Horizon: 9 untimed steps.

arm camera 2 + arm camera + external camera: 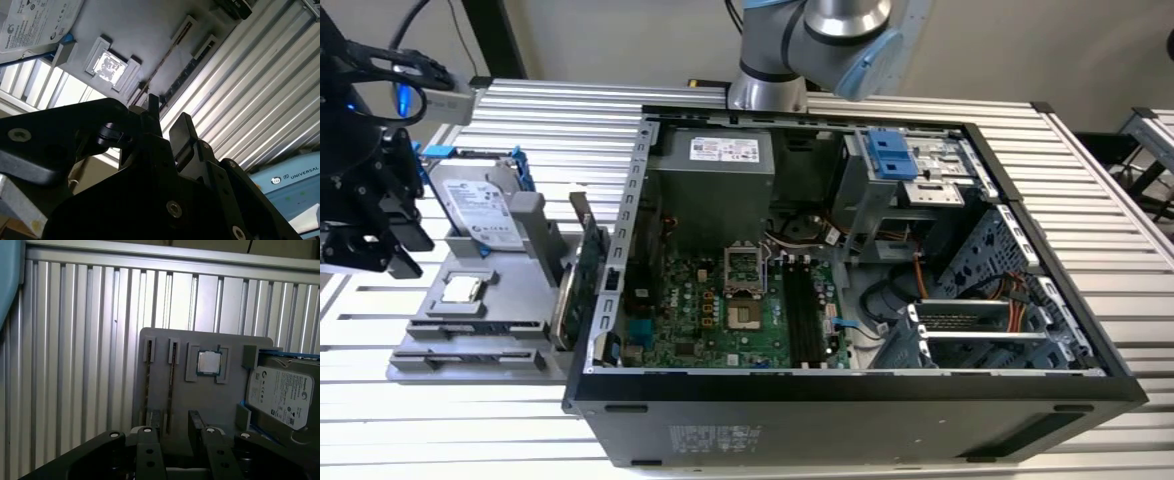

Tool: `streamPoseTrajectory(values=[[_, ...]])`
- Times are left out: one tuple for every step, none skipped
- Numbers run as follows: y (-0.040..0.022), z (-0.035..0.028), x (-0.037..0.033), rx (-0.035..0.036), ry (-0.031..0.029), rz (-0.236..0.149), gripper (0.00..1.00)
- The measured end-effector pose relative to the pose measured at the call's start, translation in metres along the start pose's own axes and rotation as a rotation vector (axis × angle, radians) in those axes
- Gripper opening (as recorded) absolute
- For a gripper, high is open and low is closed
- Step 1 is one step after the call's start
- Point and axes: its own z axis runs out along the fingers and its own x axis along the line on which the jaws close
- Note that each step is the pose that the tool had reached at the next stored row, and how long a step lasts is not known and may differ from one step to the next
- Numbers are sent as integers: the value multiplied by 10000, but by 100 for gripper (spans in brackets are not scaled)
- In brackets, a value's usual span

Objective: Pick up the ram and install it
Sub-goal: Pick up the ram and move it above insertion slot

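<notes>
Gripper [173,427] empty, jaws apart. Ram [171,385] sits edge-up in grey tray [225,405] just beyond the jaw tips, long axis pointing away, in line with the gap.

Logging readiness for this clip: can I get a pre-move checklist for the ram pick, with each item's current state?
1. End effector open and empty: ok.
2. Two ram sticks seated on edge, side by side, in the gray tray, untouched: ok.
3. End effector lined up with one stick: cannot tell.
4. Hard drive and processor apart from the ram sticks: ok.
5. Motherboard memory slots look empty: ok.
6. Latches on those slots open: cannot tell.
</notes>
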Motion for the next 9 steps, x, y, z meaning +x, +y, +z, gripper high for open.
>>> streamPoseTrajectory(values=[[0,0,0,0,0,0,100],[0,0,0,0,0,0,100],[0,2,0,0,0,0,100],[0,6,0,2,-1,0,100],[0,10,0,3,-2,0,100],[1,15,0,2,-2,0,100],[2,20,0,2,-1,0,100],[5,29,-1,8,0,0,100],[8,38,-1,17,1,1,100]])
